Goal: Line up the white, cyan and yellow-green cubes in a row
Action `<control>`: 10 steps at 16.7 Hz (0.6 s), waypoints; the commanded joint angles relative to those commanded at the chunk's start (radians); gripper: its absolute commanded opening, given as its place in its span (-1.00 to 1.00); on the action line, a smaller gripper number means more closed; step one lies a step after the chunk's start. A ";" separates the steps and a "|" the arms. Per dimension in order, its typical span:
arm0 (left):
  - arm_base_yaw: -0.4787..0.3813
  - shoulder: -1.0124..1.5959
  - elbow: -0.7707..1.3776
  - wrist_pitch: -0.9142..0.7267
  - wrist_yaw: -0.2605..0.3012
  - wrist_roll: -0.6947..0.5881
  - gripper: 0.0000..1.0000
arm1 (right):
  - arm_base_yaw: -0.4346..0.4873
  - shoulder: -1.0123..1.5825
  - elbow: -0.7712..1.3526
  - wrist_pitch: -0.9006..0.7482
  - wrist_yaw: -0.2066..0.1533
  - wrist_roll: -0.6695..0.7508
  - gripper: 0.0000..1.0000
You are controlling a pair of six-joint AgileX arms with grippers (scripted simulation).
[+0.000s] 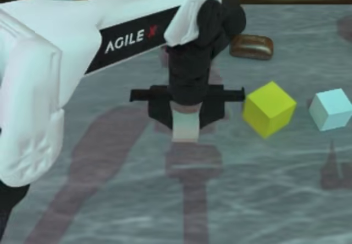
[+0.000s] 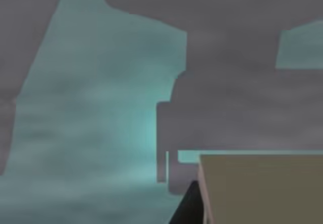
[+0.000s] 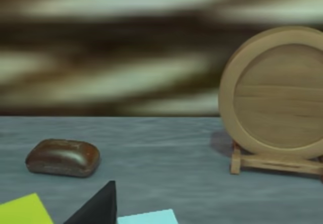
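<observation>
over grey table [image 1: 110,211], left fingers [image 1: 186,124] clamp white cube [image 1: 185,127] beside yellow-green cube [image 1: 269,109].

Left gripper [image 1: 186,124] over the table's [image 1: 110,200] middle, white cube [image 1: 185,127] between its fingers. Just right of it, apart, the yellow-green cube [image 1: 269,108]; farther right, near the table's right edge, the cyan cube [image 1: 331,109]. Behind the yellow-green cube, toward the far edge, a bread loaf [image 1: 252,46]. Right of the loaf, well apart, a round wooden disc [image 3: 275,93] upright on its stand [image 3: 275,163].
</observation>
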 joint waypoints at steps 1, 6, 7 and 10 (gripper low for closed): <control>-0.063 0.008 0.019 -0.013 -0.001 -0.076 -1.00 | 0.000 0.000 0.000 0.000 0.000 0.000 1.00; -0.282 0.014 0.080 -0.047 -0.008 -0.311 -1.00 | 0.000 0.000 0.000 0.000 0.000 0.000 1.00; -0.297 0.011 0.083 -0.048 -0.009 -0.326 -1.00 | 0.000 0.000 0.000 0.000 0.000 0.000 1.00; -0.302 0.011 0.084 -0.049 -0.009 -0.331 -1.00 | 0.000 0.000 0.000 0.000 0.000 0.000 1.00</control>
